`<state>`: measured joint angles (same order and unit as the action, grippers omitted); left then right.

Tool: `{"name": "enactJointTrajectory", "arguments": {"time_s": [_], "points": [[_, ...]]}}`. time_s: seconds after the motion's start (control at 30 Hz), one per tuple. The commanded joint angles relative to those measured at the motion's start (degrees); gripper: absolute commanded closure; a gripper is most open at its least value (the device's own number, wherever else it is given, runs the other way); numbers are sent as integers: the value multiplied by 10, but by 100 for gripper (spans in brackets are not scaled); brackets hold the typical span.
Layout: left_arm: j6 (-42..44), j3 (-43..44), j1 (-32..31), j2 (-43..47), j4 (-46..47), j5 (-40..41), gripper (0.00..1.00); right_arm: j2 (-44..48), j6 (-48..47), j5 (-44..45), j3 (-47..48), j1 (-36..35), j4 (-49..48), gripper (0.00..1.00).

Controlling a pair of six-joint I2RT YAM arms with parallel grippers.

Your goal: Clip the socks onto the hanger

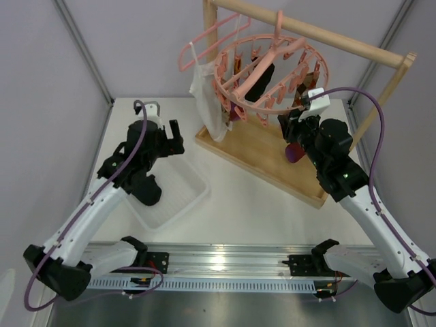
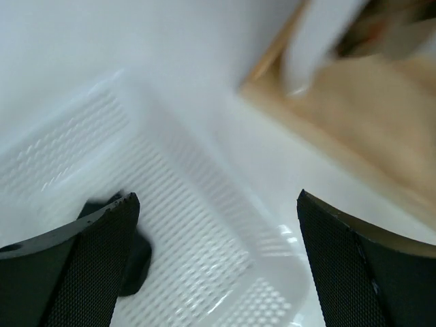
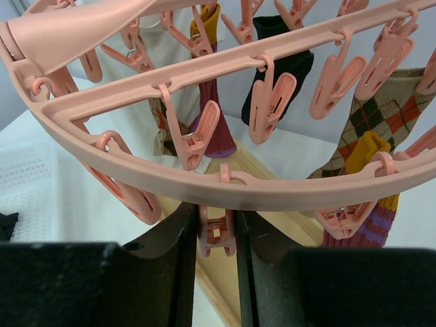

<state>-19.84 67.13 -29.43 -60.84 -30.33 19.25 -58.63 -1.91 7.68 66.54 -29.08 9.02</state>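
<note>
Several socks (image 3: 381, 119) already hang clipped on the hanger (image 3: 204, 180). One black sock (image 1: 146, 192) remains in the white basket (image 1: 194, 194), and the left gripper (image 2: 214, 204) hovers above it, wide open. The right gripper (image 3: 218, 218) pinches an outer-ring clip (image 3: 216, 238) with its jaws narrow. The maroon item (image 1: 294, 151) under the right wrist is not held by the gripper.

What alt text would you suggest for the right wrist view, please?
The right hand pinches a pink clip dangling from the near rim of the round pink hanger. Behind hang a black sock, a maroon sock and an argyle sock.
</note>
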Motion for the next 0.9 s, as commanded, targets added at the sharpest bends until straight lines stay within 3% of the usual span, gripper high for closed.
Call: {"name": "enactJointTrajectory", "arguments": {"time_s": [0.0,0.17,0.33,0.73,0.83,0.87], "points": [[-52,-63,83,-50,-102,-10,0,11,7,2,-7,-2,-21,98],[-42,-82,192,-167,-120,-50,6,15,11,1,-19,-2,-28,98],[-46,-61,241,-267,-140,-76,13,18,10,1,-24,-2,-30,98],[-49,-61,258,-362,-135,-138,30,25,10,-2,-40,0,-40,98],[-49,-64,258,-372,-132,-151,40,28,11,-2,-42,2,-43,98],[-50,-64,258,-373,-131,-153,48,29,12,-2,-42,3,-42,98]]}}
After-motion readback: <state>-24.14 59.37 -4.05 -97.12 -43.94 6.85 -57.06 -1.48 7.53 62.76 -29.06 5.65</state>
